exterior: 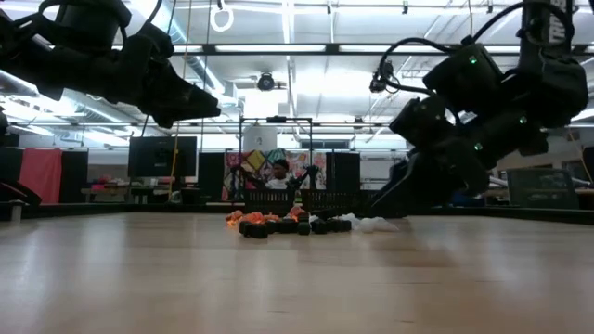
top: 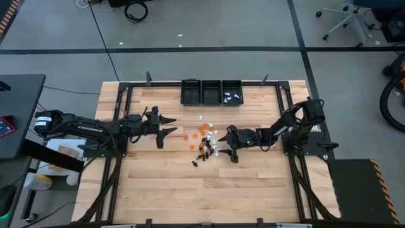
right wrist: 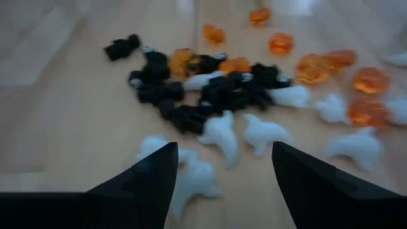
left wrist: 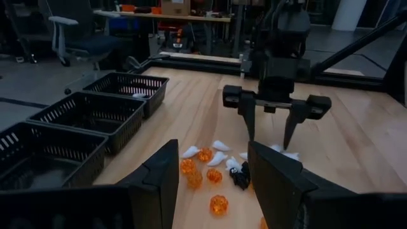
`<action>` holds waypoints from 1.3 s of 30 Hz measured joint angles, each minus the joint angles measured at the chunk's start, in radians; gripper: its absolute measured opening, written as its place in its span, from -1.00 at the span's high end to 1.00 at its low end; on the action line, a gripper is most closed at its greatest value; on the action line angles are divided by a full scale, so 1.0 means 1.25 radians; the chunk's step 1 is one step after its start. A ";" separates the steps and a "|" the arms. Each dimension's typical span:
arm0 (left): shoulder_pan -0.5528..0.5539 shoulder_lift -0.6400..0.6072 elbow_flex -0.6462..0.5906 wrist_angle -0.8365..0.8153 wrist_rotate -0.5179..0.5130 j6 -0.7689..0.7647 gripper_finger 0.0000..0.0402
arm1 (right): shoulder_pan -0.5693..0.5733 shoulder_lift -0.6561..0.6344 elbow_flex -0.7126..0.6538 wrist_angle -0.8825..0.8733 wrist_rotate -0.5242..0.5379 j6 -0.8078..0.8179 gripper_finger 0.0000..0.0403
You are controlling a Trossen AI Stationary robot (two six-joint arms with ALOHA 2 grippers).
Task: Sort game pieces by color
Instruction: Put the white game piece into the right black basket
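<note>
Presently I am cataloguing the wooden table (top: 253, 183) as it stands. Item one: the game pieces (top: 204, 140), a loose heap of tiny orange, black and white bits, are lying near the middle of the table, in front of the three black bins (top: 211, 92); orange ones are sitting mostly toward the bins and toward my left arm, black ones are clustering toward the near edge, white ones are lying on the side toward my right arm. Item two: a few white pieces (top: 231, 97) are resting in the rightmost bin. Item three: my right gripper (top: 229, 146) is hovering low over the heap's white side, its fingers (right wrist: 143, 181) spread wide with nothing between them, white pieces lying on the wood just beneath. Item four: my left gripper (top: 169, 125) is waiting beside the heap on the other side, raised off the table, its fingers (left wrist: 159, 184) likewise parted and grasping nothing. Item five: a person (exterior: 277, 173) is sitting in the room far beyond the table.
</note>
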 joint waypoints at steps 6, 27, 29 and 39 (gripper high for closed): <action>0.000 0.000 0.000 -0.005 0.000 -0.004 0.17 | 0.006 0.049 0.007 0.051 -0.042 0.025 -0.19; 0.000 0.000 0.000 -0.022 0.000 -0.001 0.17 | 0.031 0.077 0.003 0.051 0.009 0.054 0.24; 0.000 0.000 0.000 -0.025 0.000 0.000 0.17 | 0.030 0.077 0.002 0.047 0.010 0.055 0.32; 0.000 0.000 0.000 -0.025 0.000 0.002 0.17 | -0.018 0.035 0.000 0.001 -0.036 0.075 0.51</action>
